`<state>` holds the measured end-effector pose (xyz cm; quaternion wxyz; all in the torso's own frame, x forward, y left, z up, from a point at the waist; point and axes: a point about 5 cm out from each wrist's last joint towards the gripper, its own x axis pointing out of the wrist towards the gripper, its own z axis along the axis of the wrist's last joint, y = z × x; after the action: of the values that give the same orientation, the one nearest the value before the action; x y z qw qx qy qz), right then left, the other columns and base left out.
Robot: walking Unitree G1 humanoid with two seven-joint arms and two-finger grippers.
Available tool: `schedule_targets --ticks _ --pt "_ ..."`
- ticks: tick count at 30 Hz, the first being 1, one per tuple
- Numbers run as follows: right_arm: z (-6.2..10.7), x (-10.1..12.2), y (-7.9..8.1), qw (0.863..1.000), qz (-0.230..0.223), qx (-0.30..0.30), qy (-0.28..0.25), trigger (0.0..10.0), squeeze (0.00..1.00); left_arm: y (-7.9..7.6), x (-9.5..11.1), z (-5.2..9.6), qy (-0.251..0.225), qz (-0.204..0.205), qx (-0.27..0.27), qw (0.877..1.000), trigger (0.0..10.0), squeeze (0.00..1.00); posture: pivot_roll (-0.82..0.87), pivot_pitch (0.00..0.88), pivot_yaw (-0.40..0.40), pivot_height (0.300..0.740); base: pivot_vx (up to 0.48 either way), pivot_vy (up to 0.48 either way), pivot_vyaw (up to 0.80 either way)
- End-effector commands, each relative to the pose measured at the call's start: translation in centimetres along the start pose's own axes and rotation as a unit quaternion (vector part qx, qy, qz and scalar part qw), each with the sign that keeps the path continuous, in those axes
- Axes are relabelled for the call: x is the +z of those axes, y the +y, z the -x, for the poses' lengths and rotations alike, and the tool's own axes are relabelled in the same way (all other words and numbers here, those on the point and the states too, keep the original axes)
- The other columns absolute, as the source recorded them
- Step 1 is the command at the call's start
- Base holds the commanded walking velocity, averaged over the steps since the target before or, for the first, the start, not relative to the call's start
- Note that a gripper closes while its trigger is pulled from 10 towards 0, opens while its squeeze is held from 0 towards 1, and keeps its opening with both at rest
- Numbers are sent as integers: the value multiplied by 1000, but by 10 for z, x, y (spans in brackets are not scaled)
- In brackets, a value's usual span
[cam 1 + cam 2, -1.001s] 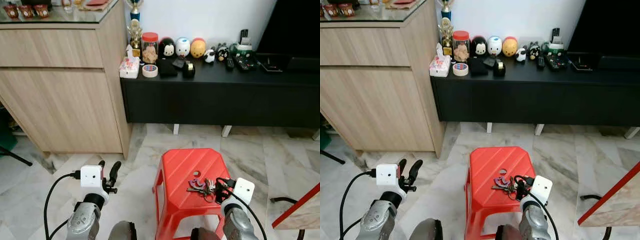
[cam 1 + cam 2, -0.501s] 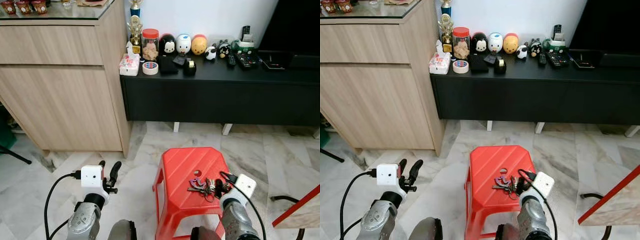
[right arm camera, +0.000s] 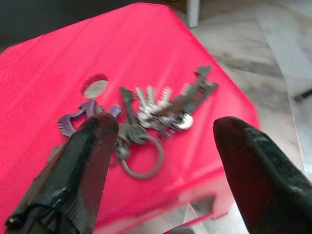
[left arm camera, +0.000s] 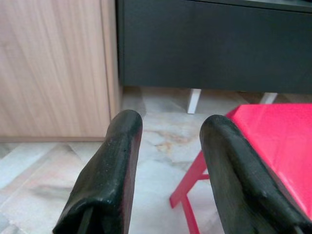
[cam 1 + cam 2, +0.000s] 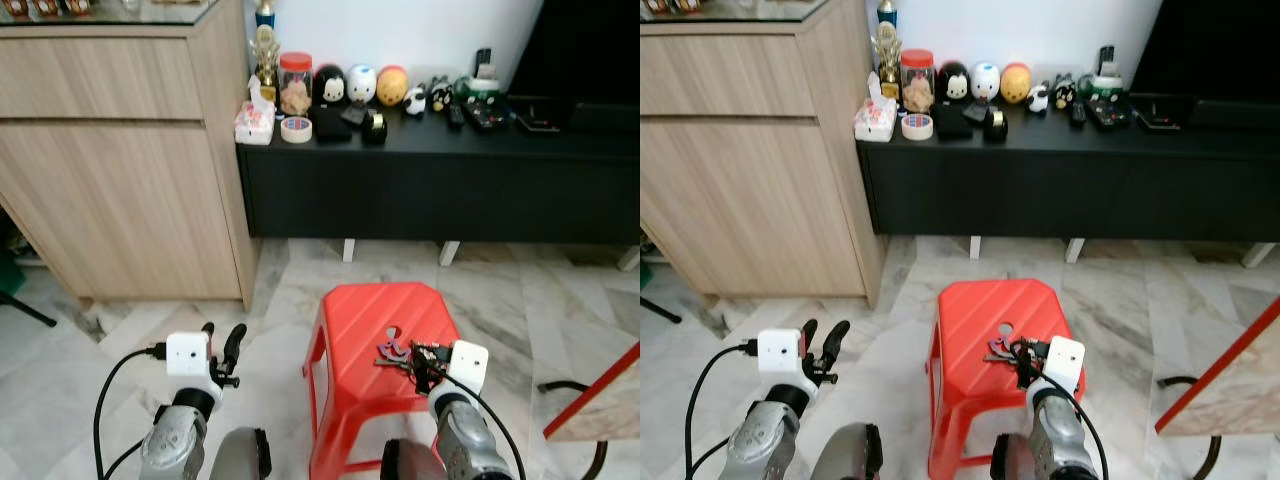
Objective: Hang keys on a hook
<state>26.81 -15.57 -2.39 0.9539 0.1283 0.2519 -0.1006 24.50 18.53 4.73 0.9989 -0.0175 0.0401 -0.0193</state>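
A bunch of keys point(image 5: 398, 352) on a ring, with a purple tag, lies on top of a red plastic stool point(image 5: 355, 320) in front of me. My right gripper point(image 5: 424, 358) is low over the stool's right side, right beside the bunch. In the right wrist view the gripper point(image 3: 165, 126) is open, its two black fingers standing either side of the keys point(image 3: 151, 114) without holding them. My left gripper point(image 5: 221, 338) hangs open above the floor to the left of the stool, with nothing between its fingers point(image 4: 114, 161).
A low black cabinet point(image 5: 440, 185) runs along the far wall, carrying round figures, a jar point(image 5: 296, 83), a tape roll and remotes. A tall wooden sideboard point(image 5: 120, 170) stands at the left. A red-edged board point(image 5: 600, 405) leans at the right over marble floor.
My right gripper has edged closer to the keys and now straddles them. The head view has shifted slightly. The left arm has lowered slightly.
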Motion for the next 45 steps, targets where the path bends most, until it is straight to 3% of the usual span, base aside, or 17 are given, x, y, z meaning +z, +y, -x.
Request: schedule_targets --ticks 1,10,25,33,36,45 --pt "-3 7 -1 1000 -28 -6 -6 10000 0 0 2 -1 -4 -4 -1 1000 10000 0 65 30 -59 587 0 0 0" --pt "-9 17 4 996 -88 -2 1 10000 0 -2 4 -3 -6 -4 -2 1000 10000 0 68 45 -54 587 0 0 0" --pt "-16 35 9 997 -81 1 -7 10000 0 -2 7 -3 -9 -7 -2 1000 10000 0 84 74 -49 587 0 0 0" --pt "-18 44 13 997 -67 9 -24 10000 0 -3 24 -18 -38 -6 -8 999 10000 0 81 97 -52 587 0 0 0" --pt "-16 37 12 998 -54 8 -18 10000 0 -8 27 -25 -42 -5 -15 999 10000 0 90 102 -54 587 0 0 0" --pt "-15 34 13 999 -48 7 -19 10000 0 -17 39 -32 -62 2 -25 998 10000 0 75 127 -51 587 0 0 0"
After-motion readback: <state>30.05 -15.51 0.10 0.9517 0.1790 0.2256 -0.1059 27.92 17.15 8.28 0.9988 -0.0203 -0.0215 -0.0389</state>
